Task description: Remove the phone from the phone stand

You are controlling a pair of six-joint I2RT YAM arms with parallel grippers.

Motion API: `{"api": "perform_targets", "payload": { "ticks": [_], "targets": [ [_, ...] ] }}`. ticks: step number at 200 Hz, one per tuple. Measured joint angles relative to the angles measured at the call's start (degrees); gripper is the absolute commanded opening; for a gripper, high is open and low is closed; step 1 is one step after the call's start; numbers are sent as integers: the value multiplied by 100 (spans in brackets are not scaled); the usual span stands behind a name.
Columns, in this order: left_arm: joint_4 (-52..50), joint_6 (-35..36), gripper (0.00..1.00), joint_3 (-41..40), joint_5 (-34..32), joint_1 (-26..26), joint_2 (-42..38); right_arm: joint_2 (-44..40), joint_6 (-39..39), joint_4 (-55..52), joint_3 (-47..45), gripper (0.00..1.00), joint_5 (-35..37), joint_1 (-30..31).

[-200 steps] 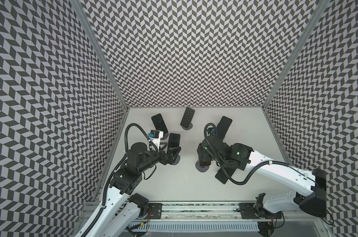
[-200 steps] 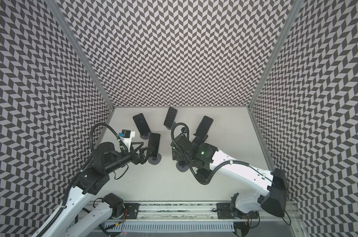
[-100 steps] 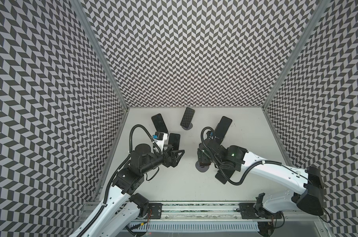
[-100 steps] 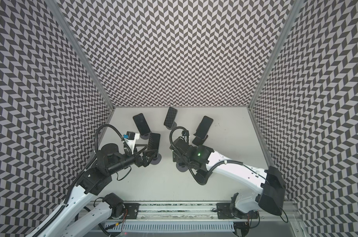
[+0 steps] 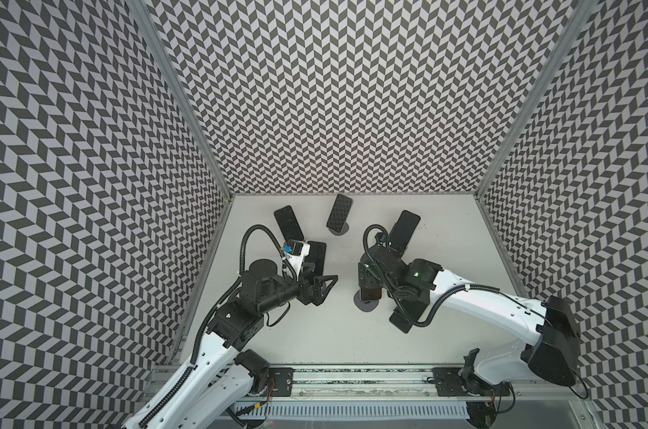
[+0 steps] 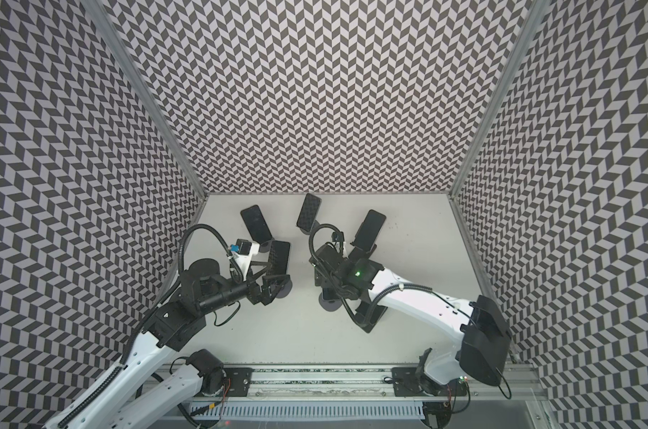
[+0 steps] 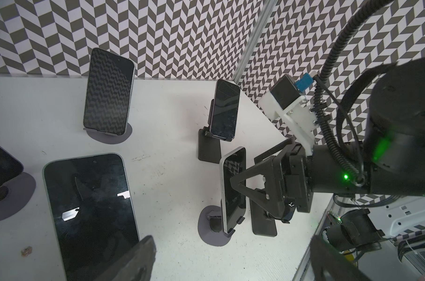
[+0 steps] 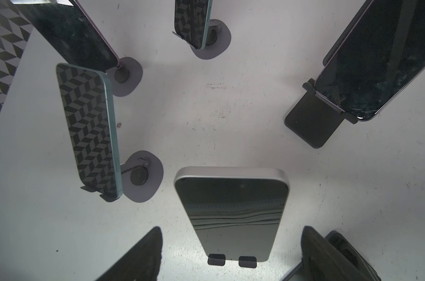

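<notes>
A silver-edged phone [image 8: 231, 211] leans on a round grey phone stand [image 7: 212, 233] mid-table, its lower edge held by two small lips. My right gripper [image 8: 232, 231] hangs over it, open, a finger either side and a gap to each phone edge; in a top view the gripper [image 5: 368, 293] covers most of that phone. My left gripper [image 5: 326, 282] is open and empty, just in front of a second, dark-screened phone [image 5: 316, 256] on its own round stand [image 8: 143, 180]. In the left wrist view that phone [image 7: 89, 209] fills the near side.
Three more phones on stands stand toward the back: one far left [image 5: 289, 223], one centre [image 5: 339, 211], one on a black folding stand [image 5: 404, 230]. A flat black piece [image 5: 402, 321] lies under the right arm. Chevron walls close three sides.
My left gripper has barely moved and is still beside the near stand. The right gripper has stayed over the silver-edged phone with its fingers spread wider.
</notes>
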Motion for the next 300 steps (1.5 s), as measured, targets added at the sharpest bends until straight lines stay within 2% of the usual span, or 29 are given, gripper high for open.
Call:
{"api": "perform_targets", "payload": {
  "ticks": [63, 162, 300],
  "targets": [
    [44, -15, 98, 0, -2, 0, 138, 92, -254, 245, -50, 89, -264, -118],
    [83, -9, 98, 0, -2, -26, 223, 835, -407, 24, 330, 89, -483, -142],
    [122, 101, 99, 0, -28, -214, 293, 859, -354, -44, 319, 85, -468, -142]
  ]
}}
